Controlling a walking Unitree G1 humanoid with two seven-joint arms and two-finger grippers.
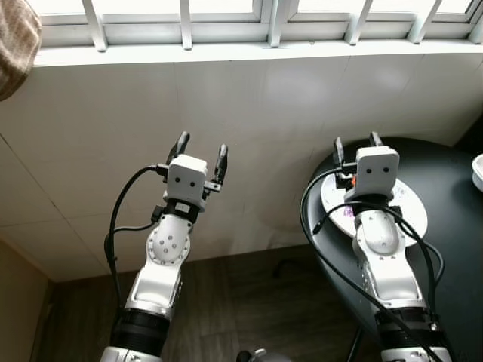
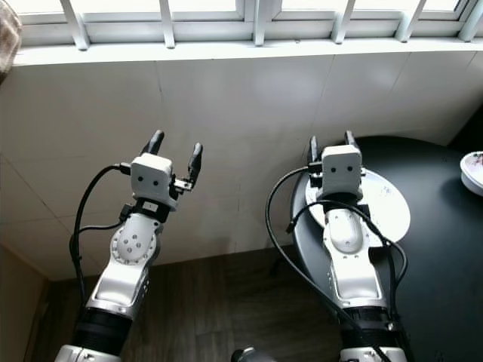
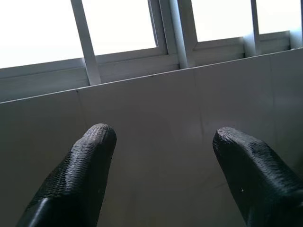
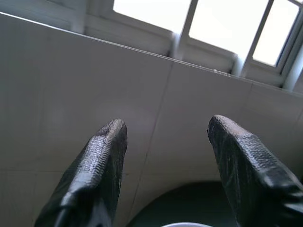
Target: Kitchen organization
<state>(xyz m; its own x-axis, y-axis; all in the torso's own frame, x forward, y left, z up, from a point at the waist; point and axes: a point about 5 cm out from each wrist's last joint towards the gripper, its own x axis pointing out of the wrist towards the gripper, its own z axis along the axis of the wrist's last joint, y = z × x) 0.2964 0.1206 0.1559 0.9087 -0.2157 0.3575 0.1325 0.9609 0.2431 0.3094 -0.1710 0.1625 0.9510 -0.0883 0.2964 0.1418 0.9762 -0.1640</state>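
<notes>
Both arms are raised in front of a white tiled wall (image 1: 249, 128) that runs under a white-framed window (image 1: 226, 15) at the far side of the scene. The left gripper (image 1: 201, 154) is held up over the dark wooden floor (image 1: 249, 309), its two black fingers (image 3: 78, 177) spread apart with nothing between them; in the left wrist view they point at the tiles and the window frame above. The right gripper (image 1: 358, 143) is over the far left part of a round black table (image 1: 453, 226) that stands at the right, close to the wall. Its jaws are released too, the two fingers (image 4: 94, 175) well apart and empty, pointing toward the wall just above the table's far rim.

A white plate (image 1: 411, 207) lies flat on the black table, directly beneath the right wrist and forearm, which cover much of it; some small dark marks or a print show on its surface, too small to make out. At the far right edge of the table a part of a white bowl (image 2: 473, 172) is visible, well apart from the plate. Black cables loop along both forearms. At the upper left corner a patch of brownish checked fabric (image 1: 15, 41) shows beside the window sill
</notes>
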